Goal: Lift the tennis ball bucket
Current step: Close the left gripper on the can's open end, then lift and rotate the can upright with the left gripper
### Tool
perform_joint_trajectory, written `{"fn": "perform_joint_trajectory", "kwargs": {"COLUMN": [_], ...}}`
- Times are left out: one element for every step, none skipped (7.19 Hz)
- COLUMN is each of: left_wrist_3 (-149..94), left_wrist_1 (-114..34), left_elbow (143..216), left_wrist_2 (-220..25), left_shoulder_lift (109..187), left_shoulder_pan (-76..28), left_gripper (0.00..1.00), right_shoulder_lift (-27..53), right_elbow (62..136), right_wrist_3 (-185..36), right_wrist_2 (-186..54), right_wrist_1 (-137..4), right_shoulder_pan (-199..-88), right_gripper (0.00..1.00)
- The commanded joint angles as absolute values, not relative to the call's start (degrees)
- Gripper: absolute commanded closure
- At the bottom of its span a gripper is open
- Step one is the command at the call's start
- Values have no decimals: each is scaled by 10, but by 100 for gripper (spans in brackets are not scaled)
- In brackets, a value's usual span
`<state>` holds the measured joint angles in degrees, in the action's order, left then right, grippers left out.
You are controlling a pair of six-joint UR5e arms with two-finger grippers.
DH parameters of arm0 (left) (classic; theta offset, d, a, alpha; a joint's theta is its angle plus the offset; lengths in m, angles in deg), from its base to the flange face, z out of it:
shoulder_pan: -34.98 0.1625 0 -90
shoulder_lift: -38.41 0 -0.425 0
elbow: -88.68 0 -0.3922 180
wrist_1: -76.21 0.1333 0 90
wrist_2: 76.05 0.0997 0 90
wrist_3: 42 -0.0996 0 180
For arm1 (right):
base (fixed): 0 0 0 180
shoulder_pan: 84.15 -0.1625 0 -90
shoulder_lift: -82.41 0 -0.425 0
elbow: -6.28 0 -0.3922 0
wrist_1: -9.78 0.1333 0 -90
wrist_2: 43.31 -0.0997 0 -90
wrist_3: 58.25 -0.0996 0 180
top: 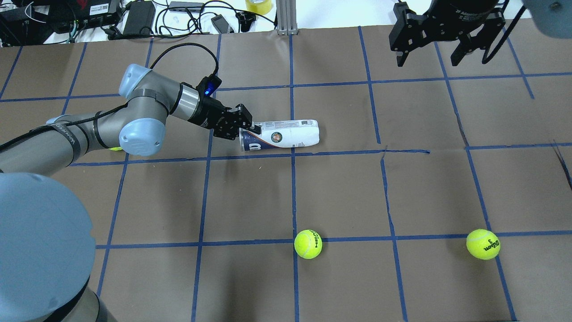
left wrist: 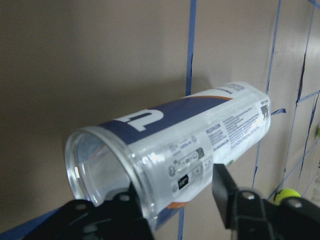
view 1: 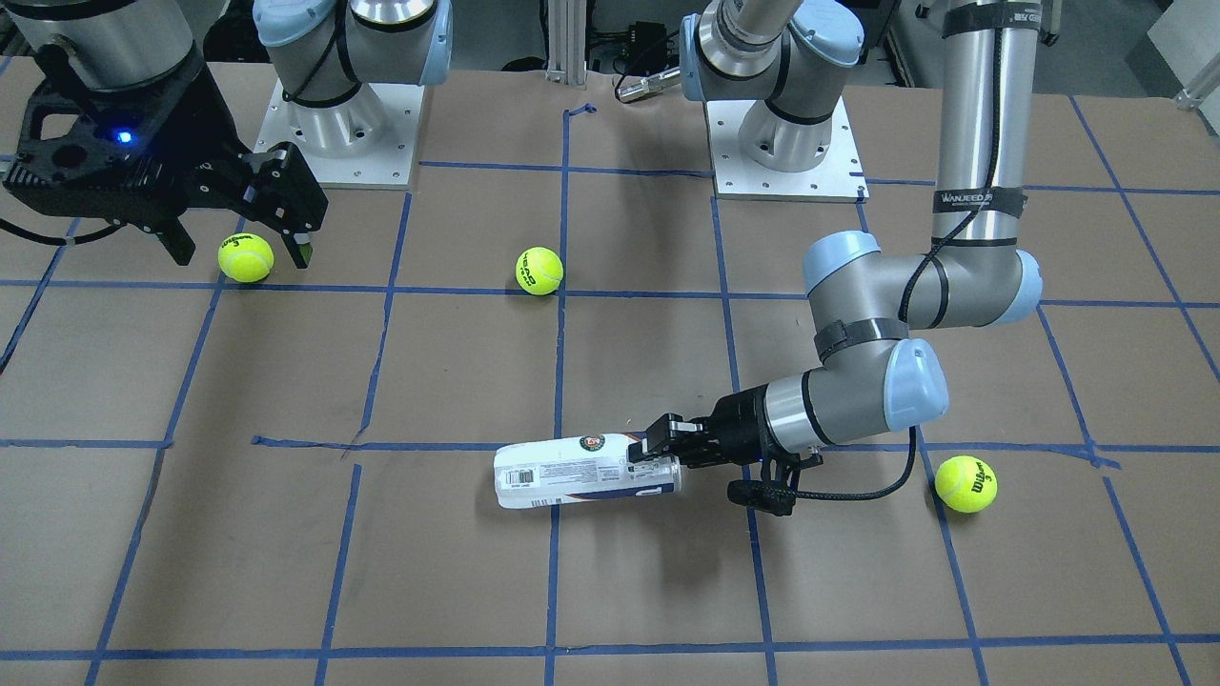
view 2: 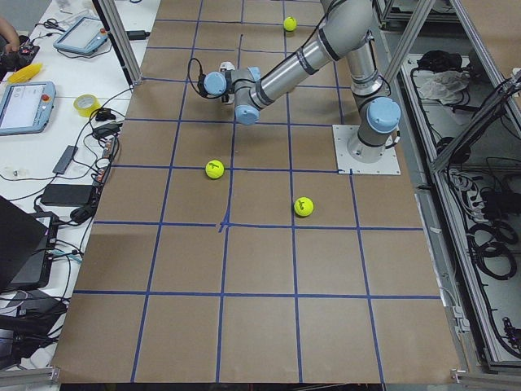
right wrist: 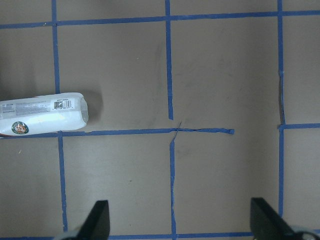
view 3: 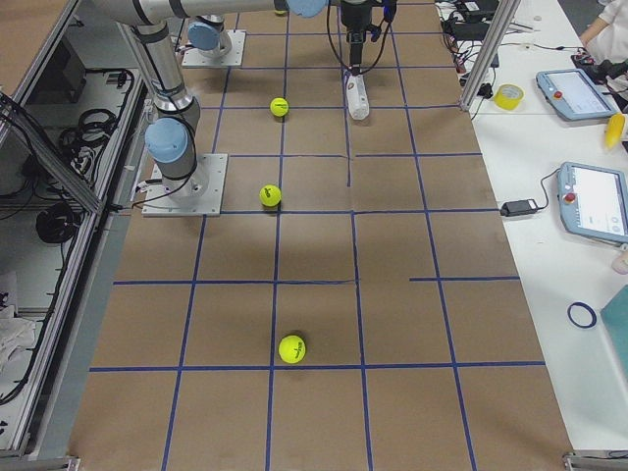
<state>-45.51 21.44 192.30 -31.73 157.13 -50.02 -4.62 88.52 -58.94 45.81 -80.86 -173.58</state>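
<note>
The tennis ball bucket (view 1: 581,472) is a clear can with a white and navy label. It lies on its side near the table's middle, with its open end toward my left gripper (view 1: 658,455). In the left wrist view the can (left wrist: 200,130) fills the frame, and my left gripper (left wrist: 177,200) has one finger inside the can's open end and one outside. In the overhead view my left gripper (top: 250,134) meets the can (top: 286,134) at that end. My right gripper (view 1: 243,250) is open and empty, high up and far from the can (right wrist: 40,115).
Three yellow-green tennis balls lie on the brown, blue-taped table (top: 339,192): one (view 1: 246,258) in front of my right arm's base, one (view 1: 539,271) mid-table near the bases, and one (view 1: 965,483) beside my left arm's elbow. The arm bases (view 1: 782,143) stand at the robot's edge.
</note>
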Motion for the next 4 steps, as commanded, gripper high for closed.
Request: {"fn": "perform_joint_trajectory", "kwargs": {"left_wrist_3": [-304,-250,-219,-195], "left_wrist_1": [209,199,160,125], "left_elbow": [1853,1807,1760,1717], "left_wrist_2": [-275,-270,-240,-186], "left_shoulder_lift": [1559,1553,1543,1536], "left_shoulder_pan": [-503,-504,-505,-515], "left_gripper": [100,100,100,100], "right_shoulder_lift": [-45,-45,-44,-45], "right_elbow": [887,887,888,888], "right_wrist_3": [-584,-584,-583,-585], "right_wrist_2": [462,462,463,462], "right_wrist_1": [-806,-811,-811,-812], "right_shoulder_pan": [-1735,-1735,-1735,-1735], "right_gripper": [0,0,0,0]}}
